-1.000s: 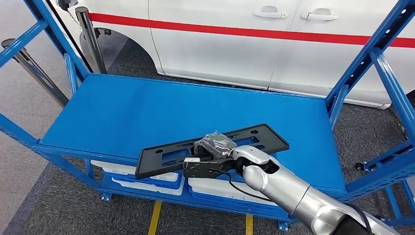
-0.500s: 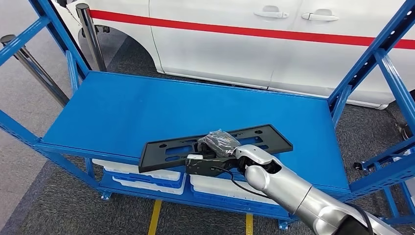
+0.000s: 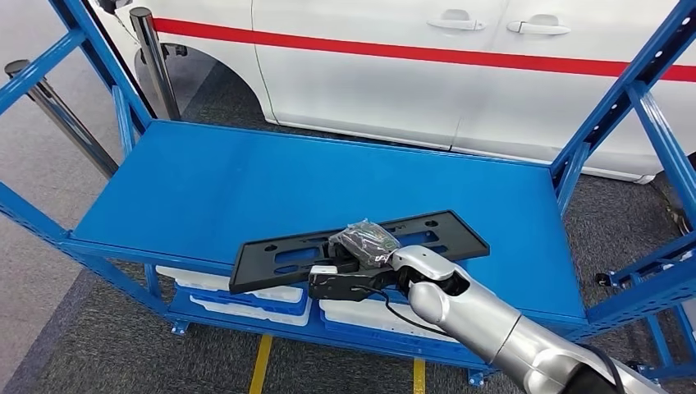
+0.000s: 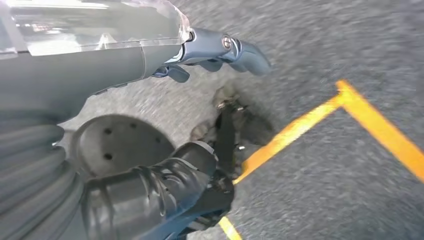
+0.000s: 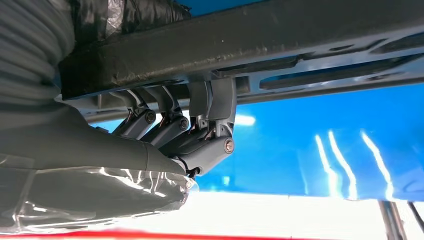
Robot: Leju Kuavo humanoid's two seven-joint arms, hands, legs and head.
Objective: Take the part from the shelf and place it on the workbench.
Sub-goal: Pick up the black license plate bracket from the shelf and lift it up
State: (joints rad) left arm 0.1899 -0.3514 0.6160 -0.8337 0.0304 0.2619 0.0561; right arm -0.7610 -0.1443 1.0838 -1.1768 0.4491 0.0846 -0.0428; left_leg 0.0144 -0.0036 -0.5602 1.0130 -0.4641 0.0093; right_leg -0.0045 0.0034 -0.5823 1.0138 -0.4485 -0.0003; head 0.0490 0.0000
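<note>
**Black part gripped at the shelf's front edge**

Black plastic, long and flat with slotted cut-outs: the part (image 3: 359, 246) is held by the right hand (image 3: 359, 256) near its middle. The right wrist view shows the dark fingers (image 5: 210, 125) curled down against the part's (image 5: 240, 35) upper face and hooked over its long edge, so the hand clamps the part rather than merely touching it. The head view shows the top of the hand, wrapped in crinkled clear film, lying over the part's upper face. The silver right arm (image 3: 484, 316) runs back from the hand, away from the shelf.

The part lies slantwise over the front portion of the blue shelf (image 3: 246, 180). One end juts out past the shelf's front edge; the other end is further in over the deck, towards the shelf's right-hand upright. Whether the part rests on the deck or is raised just clear of it cannot be told.

Under the shelf's deck, white trays (image 3: 238, 295) sit on a lower level. Behind the shelf stands a white car (image 3: 394, 74) with a red stripe. Dark grey carpet with yellow lines surrounds the shelf.

The left hand (image 4: 150, 125) hangs over that carpet, its fingers (image 4: 235, 47) apart and holding nothing.
</note>
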